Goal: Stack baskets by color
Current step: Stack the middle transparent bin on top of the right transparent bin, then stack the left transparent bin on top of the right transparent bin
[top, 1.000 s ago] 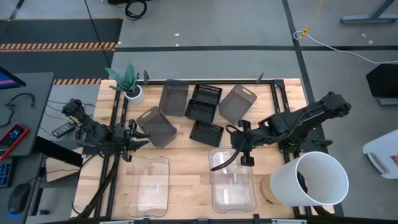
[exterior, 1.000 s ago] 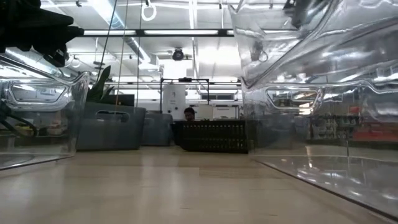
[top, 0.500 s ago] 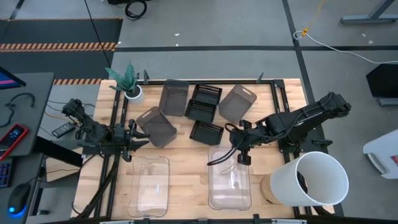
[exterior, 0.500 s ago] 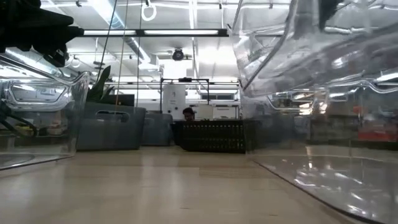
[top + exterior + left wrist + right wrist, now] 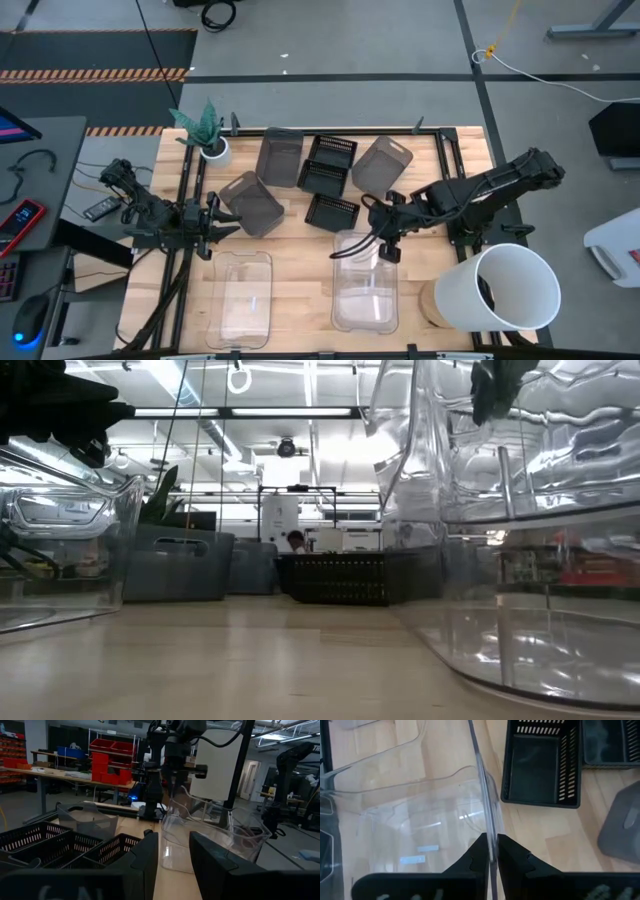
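Clear basket (image 5: 364,282) wall sits pinched between your right gripper (image 5: 491,851) fingers — your left gripper (image 5: 212,226) waits, fingers parted, near a grey basket (image 5: 252,203)

clear bins (image 5: 365,285) | smoky grey bins (image 5: 280,157) | black lattice bins (image 5: 328,164) | white bucket (image 5: 505,288)

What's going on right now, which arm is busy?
Right gripper pinching wall of clear bin, nested in another. Left gripper open, idle near grey bin. Nothing blocking.
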{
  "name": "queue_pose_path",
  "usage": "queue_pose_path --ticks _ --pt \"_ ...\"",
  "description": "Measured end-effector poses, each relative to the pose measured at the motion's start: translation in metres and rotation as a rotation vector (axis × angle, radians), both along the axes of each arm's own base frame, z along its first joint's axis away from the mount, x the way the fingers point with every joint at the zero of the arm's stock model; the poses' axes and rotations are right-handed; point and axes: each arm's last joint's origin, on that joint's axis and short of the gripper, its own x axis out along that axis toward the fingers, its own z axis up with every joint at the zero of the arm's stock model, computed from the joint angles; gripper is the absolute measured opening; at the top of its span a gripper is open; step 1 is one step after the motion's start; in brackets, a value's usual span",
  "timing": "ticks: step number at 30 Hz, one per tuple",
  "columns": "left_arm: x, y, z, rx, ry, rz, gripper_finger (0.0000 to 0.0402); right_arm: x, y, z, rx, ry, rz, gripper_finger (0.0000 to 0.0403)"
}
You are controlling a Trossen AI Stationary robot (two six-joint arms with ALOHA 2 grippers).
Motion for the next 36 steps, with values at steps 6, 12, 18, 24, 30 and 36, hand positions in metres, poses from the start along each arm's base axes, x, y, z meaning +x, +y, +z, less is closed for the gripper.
queue_pose_path --ticks 6,12,18,24,30,36 --pt "0.000 0.000 0.000 0.000 0.000 0.000 0.0117 0.001 -0.003 0.000 0.007 0.000 -0.024 0.0043" --pt "0.000 0.000 0.000 0.000 0.000 0.000 0.0117 0.001 -0.002 0.000 0.027 0.001 -0.045 0.0065" --pt "0.000 0.000 0.000 0.000 0.000 0.000 0.0117 0.000 -0.003 0.000 0.026 0.006 -0.044 0.0090" --pt "0.000 0.000 0.000 0.000 0.000 0.000 0.0117 -0.003 -0.004 0.012 0.020 -0.024 -0.020 0.0098" --pt "0.000 0.000 0.000 0.000 0.000 0.000 0.0117 0.002 -0.003 0.033 -0.012 -0.191 0.082 0.0098" --pt "0.000 0.000 0.000 0.000 0.000 0.000 0.0117 0.022 0.009 0.032 -0.058 -0.338 0.083 0.0098"
